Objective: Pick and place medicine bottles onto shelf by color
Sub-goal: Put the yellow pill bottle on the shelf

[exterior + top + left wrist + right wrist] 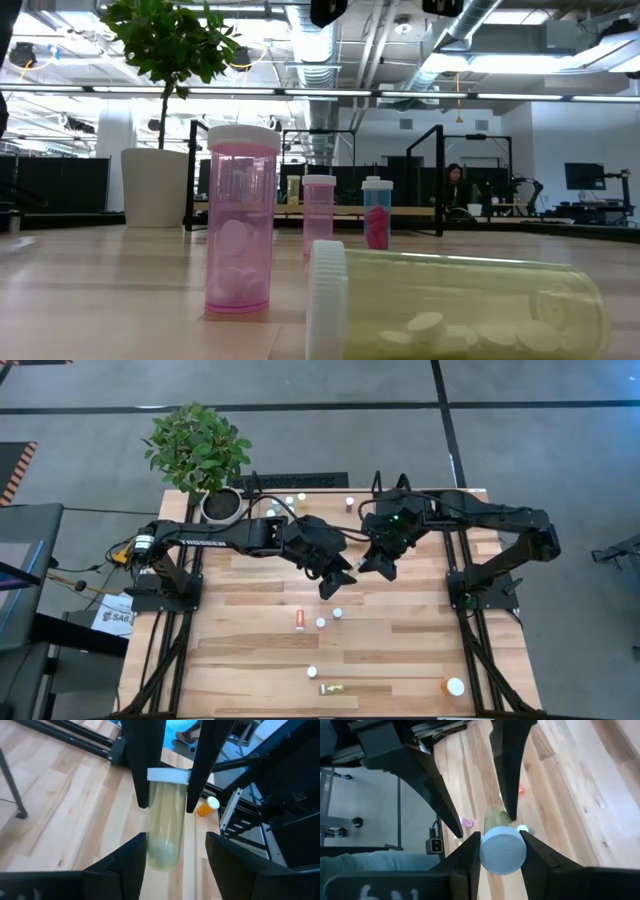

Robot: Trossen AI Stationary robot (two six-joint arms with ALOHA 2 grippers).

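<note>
A pale yellow medicine bottle (164,820) with a white cap (502,851) hangs in the air over the middle of the table. My right gripper (501,845) is shut on its cap end. My left gripper (175,840) faces it and is open, one finger on each side of the bottle's bottom end. In the high view the two grippers, left (335,578) and right (378,563), meet nose to nose. The shelf (300,480) stands at the far edge with a few small bottles by it. My right gripper pinches the bottle's cap end (170,776) between its two fingers (143,790), which reach past the cap onto the top of the body. The fingers lie along the bottle, slanting down from the table's right side. The bottle is lifted clear, its bottom toward my left gripper.
On the table lie a red bottle (300,619), a yellow one (332,688) and a larger orange one (452,686), with white-capped bottles (320,623) standing among them. A potted plant (200,450) stands at the far left corner. In the low view a pink bottle (240,225) stands near.
</note>
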